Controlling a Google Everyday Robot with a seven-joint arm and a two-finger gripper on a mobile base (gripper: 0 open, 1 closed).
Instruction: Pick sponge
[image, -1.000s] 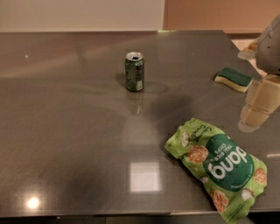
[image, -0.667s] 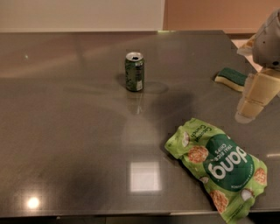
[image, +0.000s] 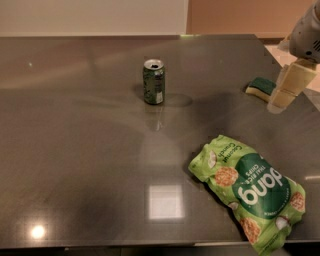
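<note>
The sponge (image: 260, 88) lay flat on the worktop (image: 90, 150), far right; the hand (image: 281, 96) hung just beside it. The fingers were apart.

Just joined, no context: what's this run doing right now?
The robot is going for the sponge. Its gripper hangs at the right edge of the table, just beside the sponge and partly in front of it. The sponge lies flat on the table, not yet picked. The can stands upright mid-table and the bag lies near the front, both untouched.
</note>
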